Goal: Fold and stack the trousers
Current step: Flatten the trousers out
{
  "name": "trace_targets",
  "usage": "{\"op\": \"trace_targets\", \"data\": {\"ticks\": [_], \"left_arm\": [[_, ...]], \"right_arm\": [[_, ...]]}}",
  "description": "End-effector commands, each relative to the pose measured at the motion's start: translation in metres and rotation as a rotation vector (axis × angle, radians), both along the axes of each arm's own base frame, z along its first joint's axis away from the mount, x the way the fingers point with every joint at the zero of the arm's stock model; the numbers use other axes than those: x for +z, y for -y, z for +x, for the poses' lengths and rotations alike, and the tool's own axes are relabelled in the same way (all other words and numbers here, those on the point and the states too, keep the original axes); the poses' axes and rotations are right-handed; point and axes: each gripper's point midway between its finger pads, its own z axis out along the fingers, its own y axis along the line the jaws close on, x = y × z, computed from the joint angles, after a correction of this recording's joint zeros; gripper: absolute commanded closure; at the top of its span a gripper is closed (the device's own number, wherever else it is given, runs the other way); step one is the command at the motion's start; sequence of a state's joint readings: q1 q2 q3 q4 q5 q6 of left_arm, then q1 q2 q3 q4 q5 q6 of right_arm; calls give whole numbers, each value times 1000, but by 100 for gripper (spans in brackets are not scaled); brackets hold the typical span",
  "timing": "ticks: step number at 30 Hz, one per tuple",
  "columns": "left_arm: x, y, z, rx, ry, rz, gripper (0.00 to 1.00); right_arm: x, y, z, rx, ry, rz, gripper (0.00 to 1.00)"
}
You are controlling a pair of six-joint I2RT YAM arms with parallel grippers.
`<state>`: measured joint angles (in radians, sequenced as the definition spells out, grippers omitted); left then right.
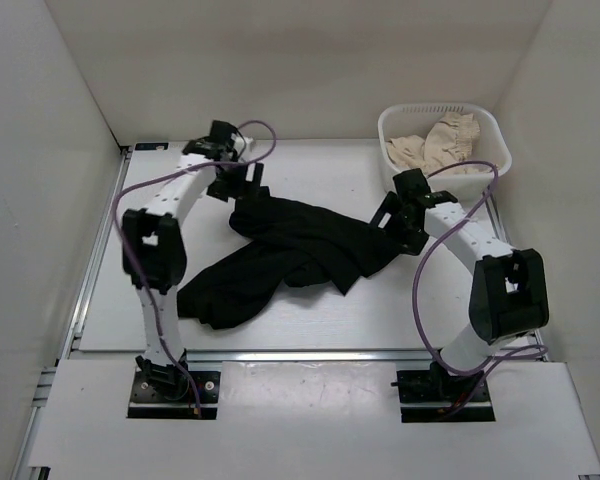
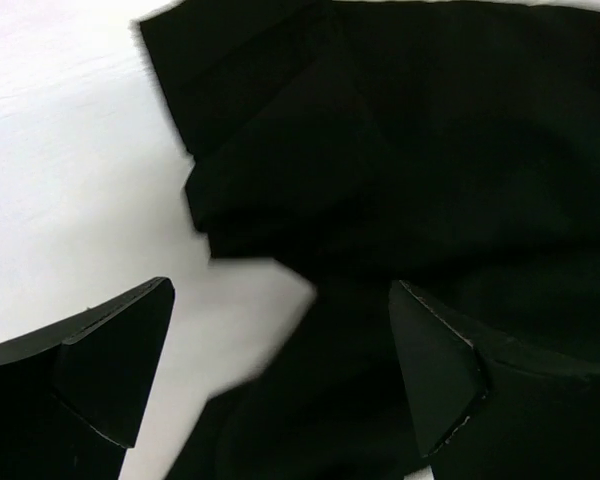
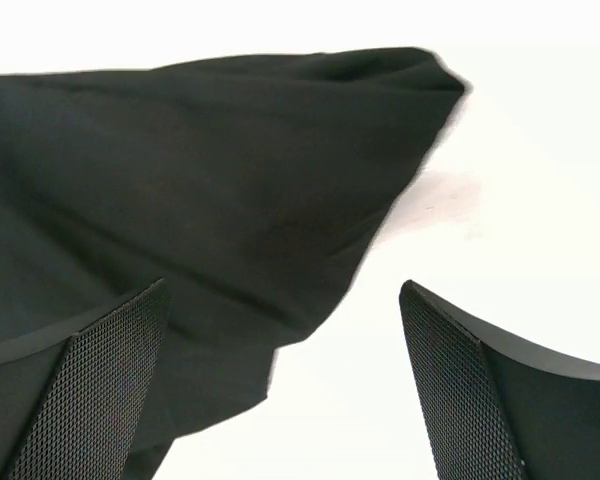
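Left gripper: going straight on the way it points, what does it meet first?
The trousers, probably: the open left gripper points at their black fabric on the table, though depth is unclear.

A white basket (image 1: 490, 135) at the table's (image 1: 350, 320) far right corner holds beige cloth (image 1: 435, 145).
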<state>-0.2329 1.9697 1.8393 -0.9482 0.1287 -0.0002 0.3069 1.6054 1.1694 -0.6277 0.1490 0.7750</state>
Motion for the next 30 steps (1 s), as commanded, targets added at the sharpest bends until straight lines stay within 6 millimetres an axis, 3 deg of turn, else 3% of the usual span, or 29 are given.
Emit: {"op": "trace_targets", "data": {"ticks": [1, 3, 4, 6, 7, 8, 9, 10, 11, 13, 14, 15, 16, 17, 19, 20, 21, 22, 23, 24, 26, 27, 28, 29, 30], "left_arm": [[-33, 18, 15, -19, -16, 64, 0], [-53, 14, 24, -2, -26, 99, 0], [-72, 12, 26, 4, -43, 118, 0], [-93, -3, 26, 36, -63, 165, 1], [-103, -3, 25, 34, -82, 171, 8], [-105, -8, 24, 43, -92, 173, 20], [-105, -12, 25, 52, -92, 172, 49], [-109, -10, 21, 44, -106, 161, 70], [-109, -13, 22, 49, -109, 152, 86], [-106, -14, 22, 49, -104, 132, 86], [-98, -14, 23, 50, -86, 127, 86], [-92, -21, 25, 67, -73, 131, 86], [-80, -26, 33, 83, -43, 123, 86], [-58, -36, 41, 109, 6, 110, 86], [-5, -47, 67, 147, 140, 86, 86], [31, -54, 75, 170, 222, 77, 86], [62, -68, 81, 208, 293, 79, 86], [107, -72, 86, 223, 386, 59, 86], [136, -80, 83, 245, 448, 55, 86], [184, -93, 65, 270, 539, 39, 86], [214, -103, 36, 285, 580, 29, 86], [246, -104, 2, 280, 638, 11, 86], [238, -108, -22, 280, 590, 15, 86], [201, -107, -44, 268, 482, 29, 86], [187, -109, -66, 266, 435, 38, 86]], "right_arm": [[-14, 10, 5, -51, -17, -11, 1], [-26, 12, 10, -72, -35, 17, 1], [-36, 10, 10, -76, -59, 25, 1], [-42, 9, 17, -99, -55, 48, 1], [-48, 6, 19, -112, -66, 62, 1], [-51, 4, 21, -108, -69, 70, 1], [-58, 3, 24, -122, -79, 74, 1], [-60, 0, 26, -128, -88, 86, 1], [-65, 1, 25, -129, -101, 81, 7], [-77, 0, 26, -131, -114, 97, 20], [-77, 0, 26, -131, -114, 97, 50], [-76, -2, 26, -126, -118, 108, 65], [-73, -4, 28, -122, -112, 118, 79], [-71, -4, 29, -112, -114, 113, 100], [-40, -5, 36, -96, -44, 129, 100], [-23, -3, 42, -91, -2, 117, 100], [10, 0, 45, -96, 78, 122, 100], [28, 1, 41, -85, 108, 104, 100], [49, 6, 40, -97, 156, 94, 100], [88, 14, 33, -103, 257, 92, 100], [119, 29, 16, -139, 346, 52, 100], [138, 38, -5, -150, 408, 58, 100], [141, 43, -17, -169, 422, 62, 100], [138, 44, -34, -168, 410, 66, 100], [133, 50, -57, -186, 417, 82, 100]]}}
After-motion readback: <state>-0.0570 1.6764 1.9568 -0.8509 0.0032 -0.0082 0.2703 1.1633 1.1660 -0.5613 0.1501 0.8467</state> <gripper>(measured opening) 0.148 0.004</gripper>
